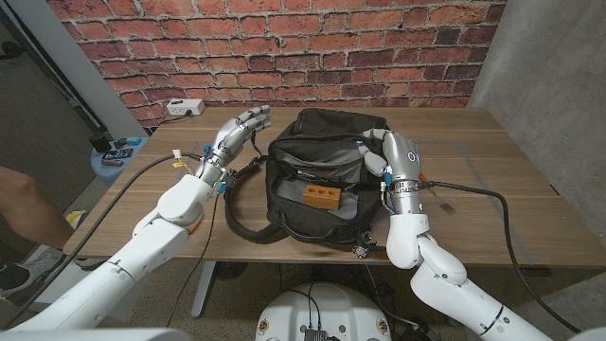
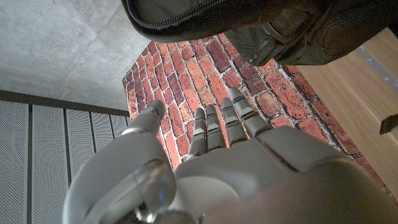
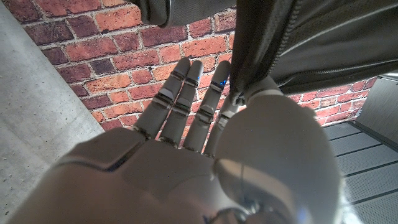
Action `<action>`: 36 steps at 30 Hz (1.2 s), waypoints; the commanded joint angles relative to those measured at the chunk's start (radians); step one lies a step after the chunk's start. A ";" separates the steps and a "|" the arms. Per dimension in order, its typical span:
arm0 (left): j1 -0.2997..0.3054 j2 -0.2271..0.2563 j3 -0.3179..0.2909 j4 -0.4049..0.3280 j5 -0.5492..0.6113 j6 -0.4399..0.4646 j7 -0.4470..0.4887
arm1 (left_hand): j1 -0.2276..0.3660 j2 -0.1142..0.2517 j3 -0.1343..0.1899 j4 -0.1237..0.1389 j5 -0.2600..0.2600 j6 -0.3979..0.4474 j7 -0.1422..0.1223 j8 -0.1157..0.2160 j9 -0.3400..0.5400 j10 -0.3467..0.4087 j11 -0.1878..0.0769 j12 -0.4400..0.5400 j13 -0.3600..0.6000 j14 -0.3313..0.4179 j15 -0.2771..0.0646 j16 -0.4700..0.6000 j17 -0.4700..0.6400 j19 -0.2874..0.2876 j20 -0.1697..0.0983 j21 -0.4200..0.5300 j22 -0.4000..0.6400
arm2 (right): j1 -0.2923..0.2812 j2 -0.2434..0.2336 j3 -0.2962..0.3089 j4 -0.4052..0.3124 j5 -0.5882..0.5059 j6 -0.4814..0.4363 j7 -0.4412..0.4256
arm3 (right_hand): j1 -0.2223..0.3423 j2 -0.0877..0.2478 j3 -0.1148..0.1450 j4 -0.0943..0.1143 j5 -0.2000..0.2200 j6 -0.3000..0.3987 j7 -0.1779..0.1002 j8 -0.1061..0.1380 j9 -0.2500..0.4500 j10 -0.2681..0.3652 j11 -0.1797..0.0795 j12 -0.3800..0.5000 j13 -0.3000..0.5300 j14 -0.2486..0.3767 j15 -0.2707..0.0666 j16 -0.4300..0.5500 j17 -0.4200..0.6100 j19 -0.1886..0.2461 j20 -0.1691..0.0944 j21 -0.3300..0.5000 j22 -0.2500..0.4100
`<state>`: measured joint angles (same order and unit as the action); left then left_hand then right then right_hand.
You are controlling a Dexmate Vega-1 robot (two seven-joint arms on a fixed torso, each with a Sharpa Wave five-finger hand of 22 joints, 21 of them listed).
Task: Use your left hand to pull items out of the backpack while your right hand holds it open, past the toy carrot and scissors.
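Black fabric, unzipped: I see one backpack (image 1: 317,175) at the middle of the wooden table (image 1: 473,199), its mouth gaping toward me and its length running away toward the brick wall. My right hand (image 1: 396,156) sits on the bag's right rim; in the right wrist view the thumb and a finger (image 3: 231,102) pinch the zipper edge while the other fingers reach straight past it. My left hand (image 1: 237,133) hangs just beside the bag's left side, apart from it, fingers (image 2: 214,127) loose and spread, gripping nothing. Inside the opening lies one orange block (image 1: 320,197) with three holes, long side across the bag.
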<state>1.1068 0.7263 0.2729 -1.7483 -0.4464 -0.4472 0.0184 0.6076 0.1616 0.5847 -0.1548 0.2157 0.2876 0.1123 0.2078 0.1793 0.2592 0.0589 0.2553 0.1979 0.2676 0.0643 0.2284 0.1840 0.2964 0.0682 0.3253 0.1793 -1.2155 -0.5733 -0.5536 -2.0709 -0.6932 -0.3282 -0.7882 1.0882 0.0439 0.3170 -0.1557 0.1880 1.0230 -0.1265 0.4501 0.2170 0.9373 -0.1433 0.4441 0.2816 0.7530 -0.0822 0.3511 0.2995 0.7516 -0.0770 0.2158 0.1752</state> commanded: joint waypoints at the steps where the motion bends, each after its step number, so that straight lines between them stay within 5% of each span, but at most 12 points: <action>1: 0.004 0.001 -0.013 -0.009 -0.003 -0.037 -0.027 | 0.011 -0.006 0.000 -0.005 0.008 0.004 -0.008 -0.004 0.004 0.001 -0.003 -0.004 0.004 -0.009 -0.001 -0.011 0.001 -0.007 0.006 -0.003 0.005 | 0.030 0.022 -0.003 0.014 0.023 -0.031 0.017 | 0.005 0.010 -0.003 0.001 0.002 0.004 0.005 0.003 0.001 0.010 0.000 0.003 0.002 0.009 -0.145 -0.002 0.001 0.006 -0.061 0.003 0.004; 36: 0.002 -0.002 -0.003 -0.047 -0.021 -0.076 -0.088 | 0.029 -0.006 -0.014 -0.009 0.008 -0.008 -0.015 -0.015 0.005 -0.009 -0.010 -0.016 0.007 -0.029 0.011 -0.027 -0.002 -0.019 0.007 -0.017 0.005 | 0.131 0.044 0.013 0.071 0.132 -0.075 0.048 | 0.008 0.013 -0.015 0.002 0.001 0.001 0.009 0.002 0.001 0.010 0.001 0.001 0.004 0.013 -0.143 -0.008 0.002 0.006 -0.058 0.002 0.004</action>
<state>1.1020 0.7182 0.2640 -1.7648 -0.4555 -0.5170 -0.0464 0.6241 0.1528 0.5765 -0.1629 0.2157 0.2786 0.1034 0.1992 0.1791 0.2499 0.0498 0.2427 0.2024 0.2444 0.0768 0.2060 0.1815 0.2802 0.0768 0.3098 0.1791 -1.1189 -0.5359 -0.5489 -2.0260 -0.6041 -0.3993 -0.7491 1.0940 0.0492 0.3046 -0.1545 0.1854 1.0176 -0.1212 0.4471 0.2166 0.9372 -0.1433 0.4441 0.2816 0.7565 -0.0787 0.3437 0.2997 0.7514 -0.0768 0.2158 0.1751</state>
